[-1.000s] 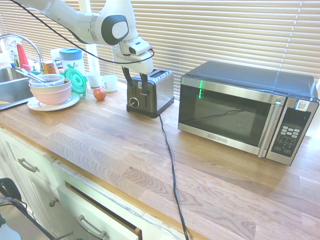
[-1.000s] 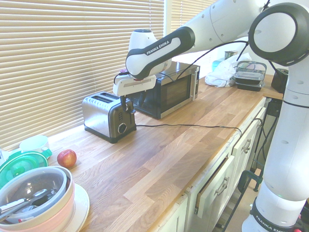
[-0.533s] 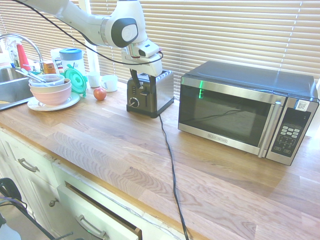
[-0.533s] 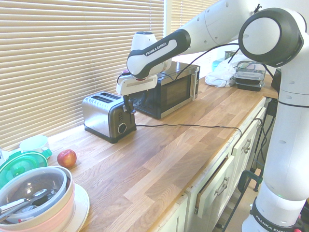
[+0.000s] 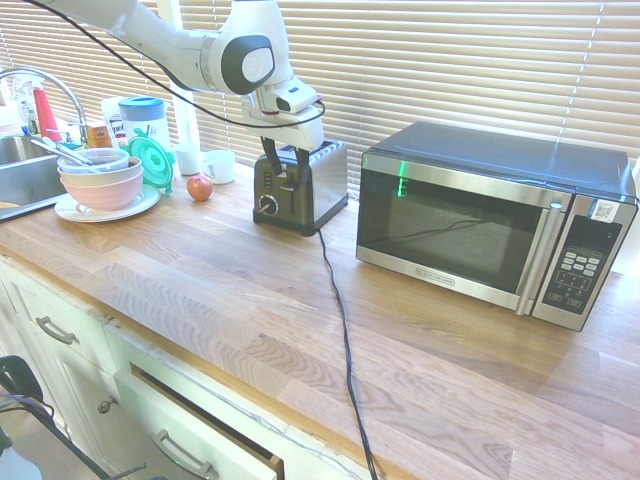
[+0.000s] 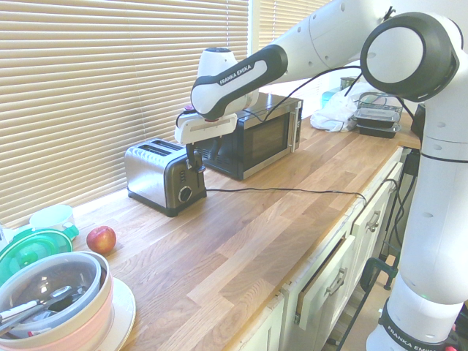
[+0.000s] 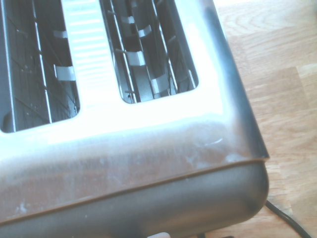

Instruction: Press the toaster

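Observation:
The toaster (image 5: 310, 180) stands on the wooden counter by the blinds, with brushed steel sides, a black front end and a round dial (image 5: 267, 203). My gripper (image 5: 280, 168) points down at that front end, just above the dial, and its two dark fingers stand apart with nothing between them. In the second exterior view the toaster (image 6: 155, 175) sits left of the gripper (image 6: 193, 162), whose fingers hang against its front face. The wrist view looks down from close by on the toaster's (image 7: 124, 144) two empty slots and black front edge. Whether the fingers touch the lever I cannot tell.
A large steel-and-black microwave (image 5: 490, 225) stands right of the toaster. The toaster's black cord (image 5: 343, 330) runs across the counter to its front edge. An apple (image 5: 200, 187), cups, a green lid, stacked bowls (image 5: 100, 180) on a plate and the sink (image 5: 20, 170) lie to the left.
Over the last second the gripper shifted sideways from just off the toaster's front corner to right over its front end. In the last half second it has barely moved.

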